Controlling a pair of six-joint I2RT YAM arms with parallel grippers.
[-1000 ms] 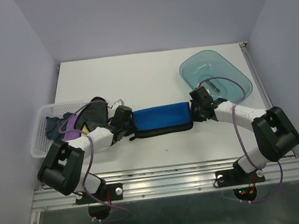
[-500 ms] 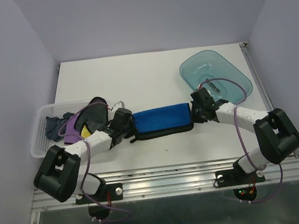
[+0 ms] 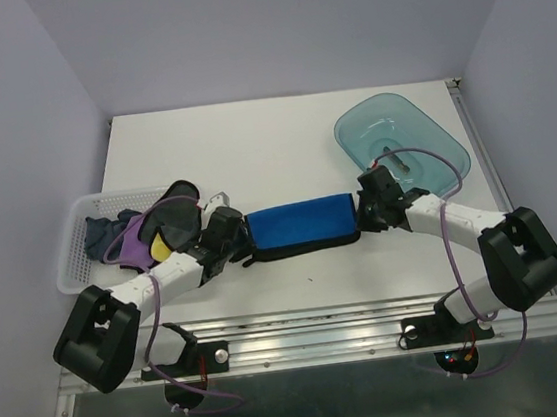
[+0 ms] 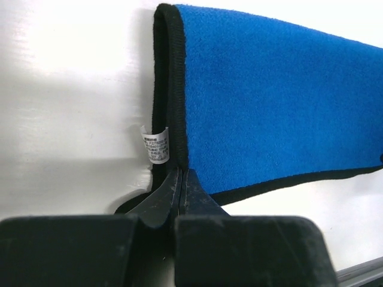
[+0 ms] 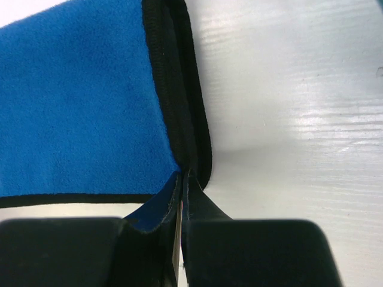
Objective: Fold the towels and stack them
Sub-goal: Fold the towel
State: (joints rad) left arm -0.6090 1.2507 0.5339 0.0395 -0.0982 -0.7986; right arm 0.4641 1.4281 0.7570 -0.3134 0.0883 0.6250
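Note:
A bright blue towel (image 3: 301, 224) with black edging lies folded lengthwise on the white table, stretched between my two grippers. My left gripper (image 3: 235, 236) is shut on its left edge; in the left wrist view the fingers (image 4: 179, 179) pinch the black edging beside a small white label (image 4: 157, 146). My right gripper (image 3: 363, 215) is shut on the towel's right edge; in the right wrist view the fingers (image 5: 182, 185) pinch the black hem of the blue towel (image 5: 78, 101). A purple towel (image 3: 138, 240) and a dark navy towel (image 3: 103, 231) lie in the white basket.
The white mesh basket (image 3: 74, 254) stands at the left, with a dark cloth (image 3: 176, 212) over its right end and something yellow (image 3: 162, 247) inside. A translucent teal tray (image 3: 402, 142) sits at the back right, close behind my right arm.
Both grippers have shifted slightly toward me with the blue towel held between them. The left arm's elbow has swung down and left. The towel now lies a little flatter.

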